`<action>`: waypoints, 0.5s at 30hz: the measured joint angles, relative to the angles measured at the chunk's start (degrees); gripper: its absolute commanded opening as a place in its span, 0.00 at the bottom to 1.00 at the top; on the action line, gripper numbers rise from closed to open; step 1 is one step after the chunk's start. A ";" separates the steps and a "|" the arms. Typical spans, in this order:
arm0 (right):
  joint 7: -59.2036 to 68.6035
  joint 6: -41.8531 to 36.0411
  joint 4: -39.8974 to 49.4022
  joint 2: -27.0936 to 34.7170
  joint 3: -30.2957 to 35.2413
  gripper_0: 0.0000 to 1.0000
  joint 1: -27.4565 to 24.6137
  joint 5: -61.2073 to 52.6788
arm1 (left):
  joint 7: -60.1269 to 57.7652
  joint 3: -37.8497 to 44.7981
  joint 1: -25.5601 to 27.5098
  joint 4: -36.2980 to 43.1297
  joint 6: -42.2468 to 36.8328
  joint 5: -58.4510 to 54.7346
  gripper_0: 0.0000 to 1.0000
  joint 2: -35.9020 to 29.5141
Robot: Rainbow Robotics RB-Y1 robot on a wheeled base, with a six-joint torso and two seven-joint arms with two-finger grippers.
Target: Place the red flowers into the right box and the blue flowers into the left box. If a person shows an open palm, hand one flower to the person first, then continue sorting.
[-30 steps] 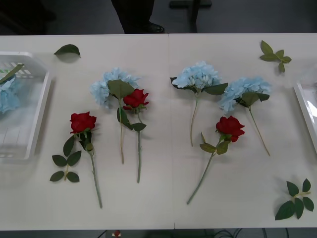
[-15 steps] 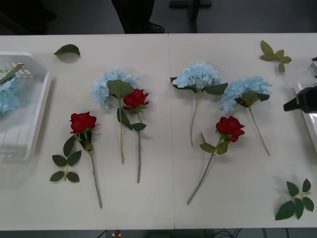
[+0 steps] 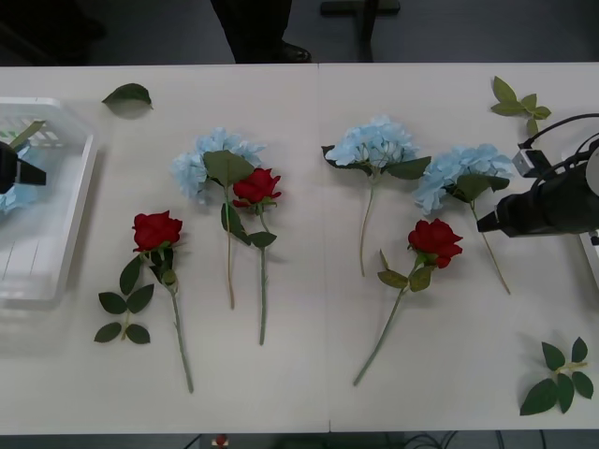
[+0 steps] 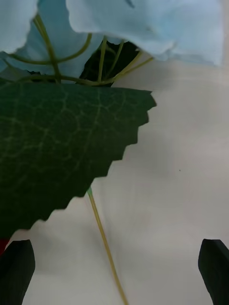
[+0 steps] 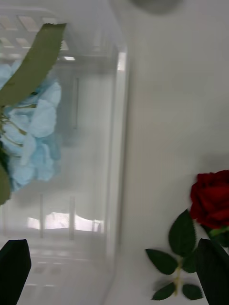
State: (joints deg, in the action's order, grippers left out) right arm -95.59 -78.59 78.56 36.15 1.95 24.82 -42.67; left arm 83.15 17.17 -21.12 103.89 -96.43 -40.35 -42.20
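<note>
Jaws wide open on both your grippers: right gripper beside the rightmost blue flower, left gripper over the left box.

The white table carries 3 red flowers, 3 blue flowers, left box.

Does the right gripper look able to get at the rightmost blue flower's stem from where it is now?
Probably yes. The right gripper is open beside the rightmost blue flower, and its stem lies bare on the table between the fingers.
</note>
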 measured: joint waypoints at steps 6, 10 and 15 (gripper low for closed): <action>0.00 3.98 -1.99 -0.01 -4.19 1.00 0.00 0.50 | -11.60 -3.51 -0.01 6.82 -0.32 10.67 1.00 10.60; 0.00 4.01 -1.99 -0.25 -4.83 1.00 0.00 1.77 | -12.03 -7.50 -0.01 8.88 -0.32 18.89 1.00 16.40; 0.00 4.02 -1.99 -1.93 -3.72 1.00 0.00 3.21 | -16.03 -13.16 1.63 11.49 1.33 28.24 1.00 22.19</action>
State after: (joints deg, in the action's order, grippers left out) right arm -95.59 -74.56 76.56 34.21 -1.77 24.82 -39.46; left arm 67.12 4.01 -19.49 115.38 -95.10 -12.11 -20.01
